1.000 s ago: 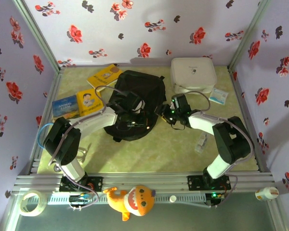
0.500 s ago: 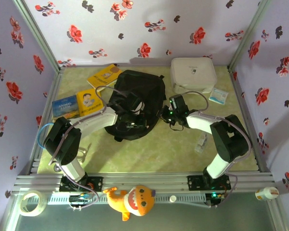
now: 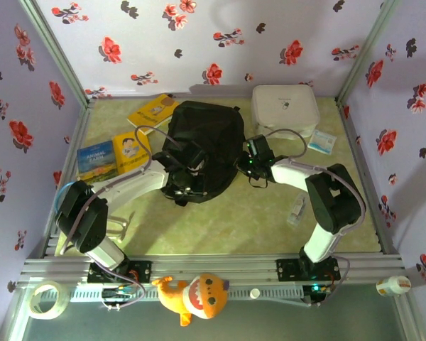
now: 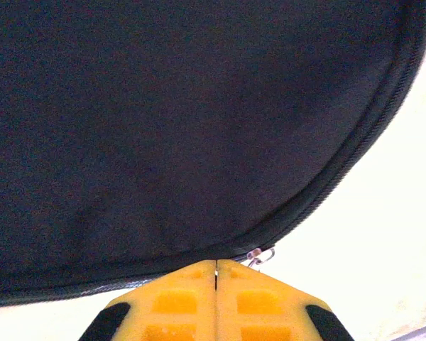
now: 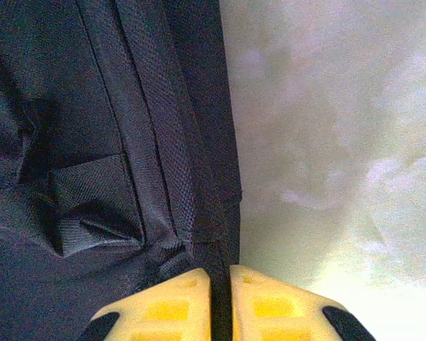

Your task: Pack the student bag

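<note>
The student bag (image 3: 207, 138), a big black backpack, lies mid-table. My left gripper (image 3: 186, 190) is at its near edge. In the left wrist view the yellow fingertips (image 4: 192, 273) of that gripper (image 4: 216, 264) are pressed together at the zipper seam, pinching the small metal zipper pull (image 4: 260, 255) below the black fabric (image 4: 163, 106). My right gripper (image 3: 242, 166) sits at the bag's right edge. Seen from the right wrist, that gripper (image 5: 220, 273) is shut on a black strip of the bag's edge (image 5: 217, 238), next to straps and folds (image 5: 92, 185).
A white zip case (image 3: 285, 108) stands at the back right, with a small packet (image 3: 321, 142) beside it. Three books (image 3: 154, 111) (image 3: 131, 149) (image 3: 96, 158) lie at the left. A clear little item (image 3: 296, 209) lies near the right arm. A plush shark (image 3: 195, 297) and a tape roll (image 3: 44, 298) rest off the front rail.
My right gripper has stayed at the bag's right edge and shut on it. The left arm has shifted a little, still shut, and the bag has nudged towards the back.
</note>
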